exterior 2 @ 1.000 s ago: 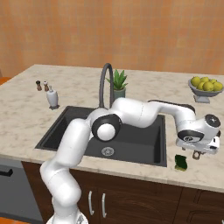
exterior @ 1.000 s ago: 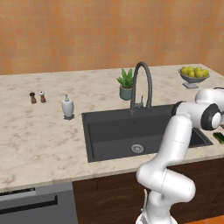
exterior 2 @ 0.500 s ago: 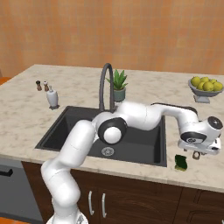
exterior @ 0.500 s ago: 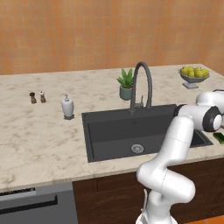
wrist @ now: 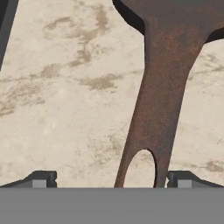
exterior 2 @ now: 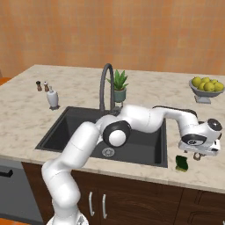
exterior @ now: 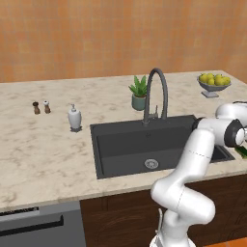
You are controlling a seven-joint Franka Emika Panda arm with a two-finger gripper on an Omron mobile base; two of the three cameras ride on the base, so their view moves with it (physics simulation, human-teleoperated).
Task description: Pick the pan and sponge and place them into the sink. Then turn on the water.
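The pan's rusty brown handle point(wrist: 162, 100) runs down the hand view from the pan's dark rim at the top, over the marble counter. My gripper point(wrist: 111, 180) is open, and the handle's looped end lies between its two fingertips, nearer the right one, with neither tip touching it. From the right base camera, the gripper point(exterior 2: 198, 154) hangs low over the counter right of the sink point(exterior 2: 66, 127), hiding the pan. The green sponge point(exterior 2: 181, 163) lies just left of it near the counter's front edge. A sliver of the sponge point(exterior: 241, 152) also peeks out behind my arm in the left base view.
The dark arched tap point(exterior 2: 105, 85) stands behind the sink, with a potted plant point(exterior 2: 119, 88) beside it. A grey bowl of lemons point(exterior 2: 206, 88) sits at the back right. A soap dispenser point(exterior: 74, 117) and two small shakers point(exterior: 41, 106) are left of the sink.
The hand has sunk a little toward the counter right of the sink. The jaws have stayed open and the sponge has not moved.
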